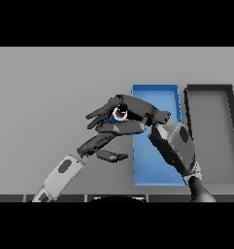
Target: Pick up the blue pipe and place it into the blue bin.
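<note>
A: How many containers sit on the flat grey table [41,97]?

B: Two, side by side toward the right. One shallow rectangular blue bin [157,160], and just beside it on its right one dark grey rectangular bin [210,136].

A: And pipes?

B: One short blue pipe [117,115], only partly visible. Its pale round end shows with a bit of blue around it, held up inside the right hand [133,114] at the left edge of the blue bin, near that bin's far end.

A: So the right hand has it?

B: Yes. The dark fingers are curled around the pipe, and the white and grey forearm reaches up from the lower right across the blue bin.

A: The other hand?

B: One left hand [101,146], just below the right hand and left of the blue bin. Its fingers are loosely extended toward the right and hold nothing. I cannot tell whether it touches the right hand.
</note>
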